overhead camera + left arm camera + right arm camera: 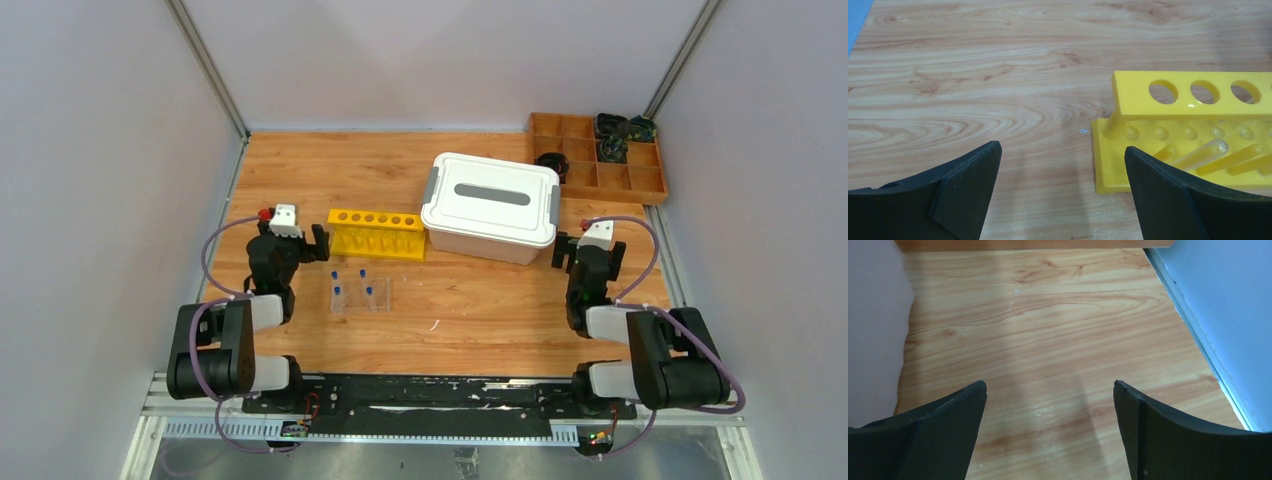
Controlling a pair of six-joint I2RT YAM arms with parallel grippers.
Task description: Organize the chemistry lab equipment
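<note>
Four small clear blue-capped tubes (340,290) stand in a low clear plastic rack (360,298) on the wooden table (480,320), just in front of a yellow plastic tube rack (377,232). The left gripper (1060,155) hangs wide open beside the yellow rack's left end, touching nothing. The right gripper (1049,390) is spread wide too, empty, just right of a white lidded tub with grey handles (490,205).

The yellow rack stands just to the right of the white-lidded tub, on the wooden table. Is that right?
Not quite. The yellow rack stands just to the left of the white-lidded tub, not to its right, on the wooden table. The top external view shows this.
</note>
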